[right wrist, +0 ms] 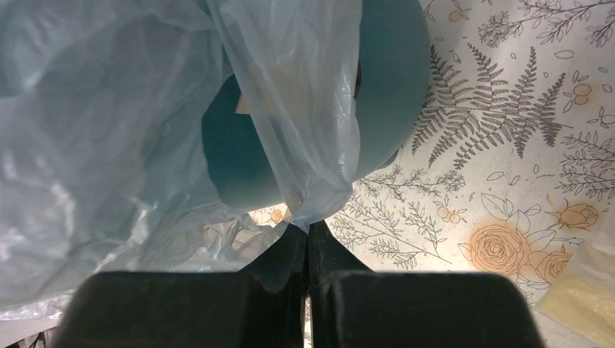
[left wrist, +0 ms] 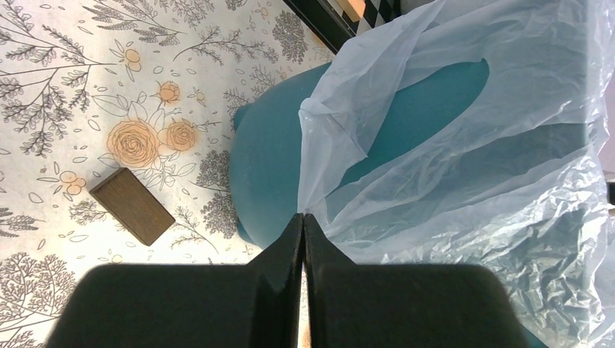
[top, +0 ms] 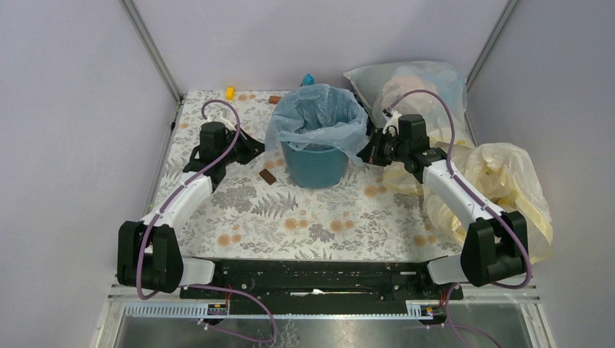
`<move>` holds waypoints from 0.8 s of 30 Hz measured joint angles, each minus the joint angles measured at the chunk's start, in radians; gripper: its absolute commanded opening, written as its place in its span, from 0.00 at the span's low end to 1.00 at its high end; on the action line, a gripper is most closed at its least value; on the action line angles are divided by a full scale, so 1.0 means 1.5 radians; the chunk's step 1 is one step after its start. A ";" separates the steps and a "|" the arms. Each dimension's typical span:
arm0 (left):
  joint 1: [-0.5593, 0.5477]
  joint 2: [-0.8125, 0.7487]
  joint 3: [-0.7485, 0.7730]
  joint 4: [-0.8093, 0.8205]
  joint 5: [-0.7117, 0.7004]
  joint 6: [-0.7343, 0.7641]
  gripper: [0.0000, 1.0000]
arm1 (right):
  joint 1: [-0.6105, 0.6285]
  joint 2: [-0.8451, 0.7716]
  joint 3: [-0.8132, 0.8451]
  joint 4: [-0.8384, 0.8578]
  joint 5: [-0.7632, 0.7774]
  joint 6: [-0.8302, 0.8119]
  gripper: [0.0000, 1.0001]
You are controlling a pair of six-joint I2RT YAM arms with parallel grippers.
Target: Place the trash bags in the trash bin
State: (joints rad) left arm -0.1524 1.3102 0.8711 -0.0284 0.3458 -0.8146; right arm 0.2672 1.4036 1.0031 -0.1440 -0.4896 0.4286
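The teal trash bin [top: 315, 164] stands at the table's far middle. The light-blue trash bag [top: 317, 114] lines it, with its rim folded out over the bin's edge. My left gripper [top: 255, 148] is at the bin's left side, shut on a corner of the bag [left wrist: 313, 190] beside the bin wall [left wrist: 268, 170]. My right gripper [top: 371, 148] is at the bin's right side, shut on the bag's edge [right wrist: 319, 206], with the bin [right wrist: 388, 87] just beyond it.
A small brown block [top: 267, 176] lies left of the bin, also in the left wrist view [left wrist: 132, 205]. A stuffed whitish bag [top: 417, 85] and a bulky pale-yellow bag [top: 504, 185] crowd the right side. Small yellow [top: 230, 92], brown [top: 275, 99] and blue [top: 308, 78] items sit at the far edge.
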 measured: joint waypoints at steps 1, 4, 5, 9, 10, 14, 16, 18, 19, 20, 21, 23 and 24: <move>0.000 -0.004 -0.002 0.000 -0.003 0.002 0.00 | 0.000 0.004 -0.004 0.006 -0.003 0.000 0.01; 0.000 -0.014 -0.010 0.002 -0.005 0.003 0.00 | 0.000 0.014 -0.021 0.028 -0.010 0.005 0.04; 0.000 -0.015 -0.010 0.002 -0.003 0.003 0.00 | 0.000 0.020 -0.027 0.037 -0.014 0.008 0.04; 0.000 -0.005 -0.021 0.024 0.008 0.003 0.00 | 0.000 0.046 -0.043 0.062 -0.019 0.015 0.06; 0.000 0.001 -0.025 0.030 0.011 0.002 0.00 | 0.000 0.052 -0.045 0.067 -0.019 0.017 0.06; 0.000 0.020 -0.042 0.048 0.019 0.001 0.00 | 0.000 0.072 -0.052 0.089 -0.018 0.017 0.06; 0.000 0.032 -0.046 0.056 0.024 -0.002 0.00 | 0.000 0.079 -0.056 0.099 -0.017 0.018 0.07; 0.000 0.044 -0.046 0.067 0.029 -0.003 0.00 | 0.000 0.082 -0.061 0.107 -0.016 0.020 0.07; 0.000 0.050 -0.047 0.071 0.030 -0.004 0.00 | 0.000 0.082 -0.064 0.109 -0.016 0.021 0.07; 0.000 0.054 -0.047 0.075 0.032 -0.004 0.00 | 0.000 0.082 -0.067 0.111 -0.014 0.021 0.07; 0.000 0.058 -0.048 0.080 0.033 -0.004 0.00 | 0.000 0.082 -0.069 0.113 -0.012 0.022 0.07; 0.000 0.065 -0.052 0.087 0.033 -0.004 0.00 | 0.000 0.085 -0.072 0.120 -0.010 0.022 0.08; 0.000 0.067 -0.053 0.091 0.033 -0.004 0.00 | 0.000 0.087 -0.073 0.123 -0.008 0.022 0.07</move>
State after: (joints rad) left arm -0.1524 1.4113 0.7910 0.1074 0.3954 -0.8204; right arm 0.2672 1.5349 0.8936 0.0406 -0.5018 0.4614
